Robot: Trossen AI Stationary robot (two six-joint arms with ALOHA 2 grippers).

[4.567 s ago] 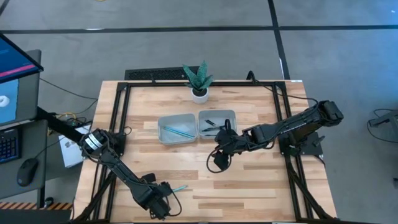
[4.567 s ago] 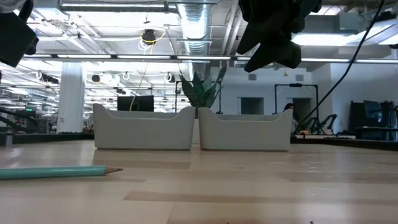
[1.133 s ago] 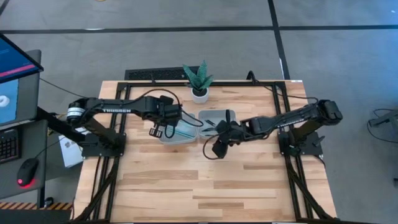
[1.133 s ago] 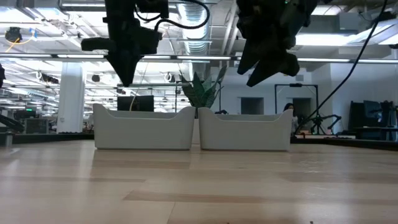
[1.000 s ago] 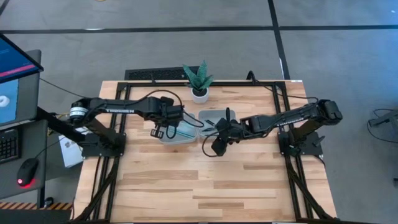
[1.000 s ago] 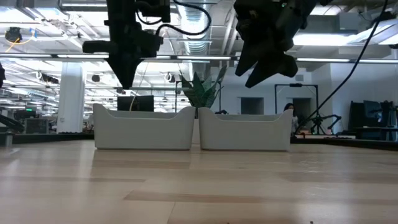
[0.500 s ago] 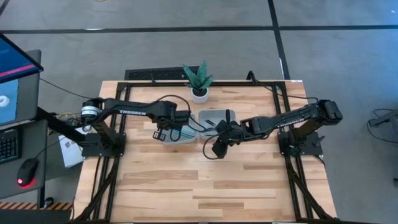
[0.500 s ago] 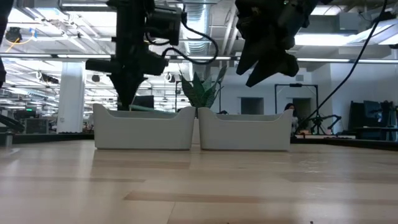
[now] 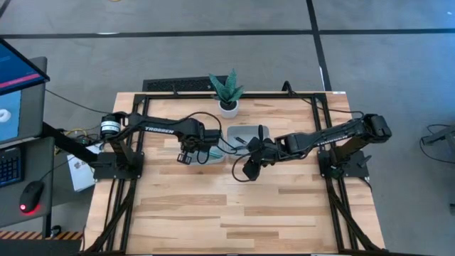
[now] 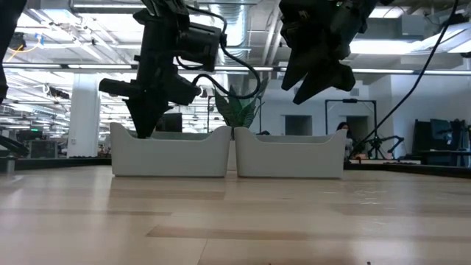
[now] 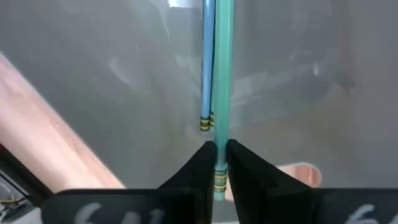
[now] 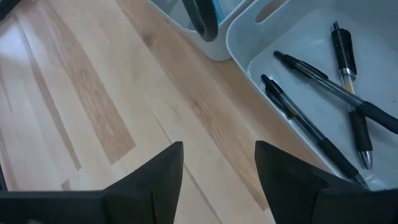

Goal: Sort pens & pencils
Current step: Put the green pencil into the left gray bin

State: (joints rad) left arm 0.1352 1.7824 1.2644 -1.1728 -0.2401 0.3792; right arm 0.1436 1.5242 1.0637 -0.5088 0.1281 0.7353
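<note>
A teal pencil (image 11: 222,74) is between the fingers of my left gripper (image 11: 220,152), which hangs over the left grey tray (image 10: 169,151) with its tips dipped behind the rim (image 10: 143,126). A second, bluer pencil (image 11: 205,68) lies flat on that tray's floor beside it. Three dark pens (image 12: 323,106) lie crossed on the floor of the right tray (image 9: 249,136). My right gripper (image 12: 217,168) hangs open and empty above the bare table, just off the right tray's near left corner (image 9: 249,171). My left gripper pinches the teal pencil between its two fingers close to the eraser end, just ahead of the yellow ferrule (image 11: 221,134). The fingers come steeply from above and lie across the pencil. The pencil runs out over the tray floor; whether it rests there I cannot tell.
A small potted plant (image 9: 227,92) stands behind the two trays at the table's far edge. The near half of the wooden table (image 9: 234,213) is bare boards. Black frame rails run along the table's left and right sides.
My left gripper has come up and over to the left tray, away from the table's near edge, carrying the teal pencil; its fingertips now stand below the tray's rim. My right gripper has shifted a little toward the trays.
</note>
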